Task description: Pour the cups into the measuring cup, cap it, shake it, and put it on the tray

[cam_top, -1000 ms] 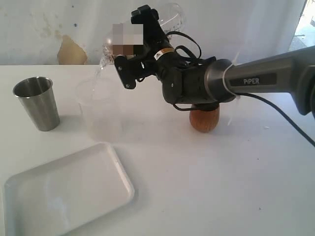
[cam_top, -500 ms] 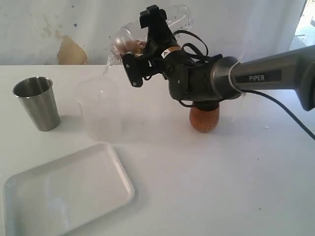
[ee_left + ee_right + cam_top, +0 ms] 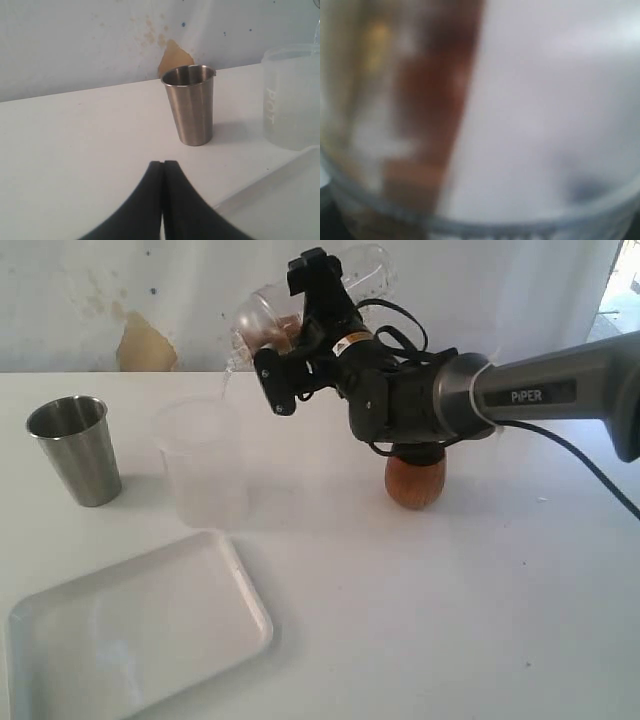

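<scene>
A pour looked under way: the right jaws pinched a clear cup, tipped above the frosted cup. The steel tumbler stood beside the frosted cup on the worktop. The left jaws were pressed together, empty. Next, I'd judge: right the clear cup, then fetch the tumbler.

1. Silver-grey with a brushed sheen, dark inside: stainless-steel tumbler.
2. Reddish-brown: wooden cup.
3. Colourless, with brown contents: clear cup.
4. Milky white, translucent: frosted cup.
5. Plain white: tray and table.
6. Black: right gripper and left gripper.
7. Grey, with white "PiPER" lettering: right arm.
8. Off-white, with a tan patch: wall.
</scene>
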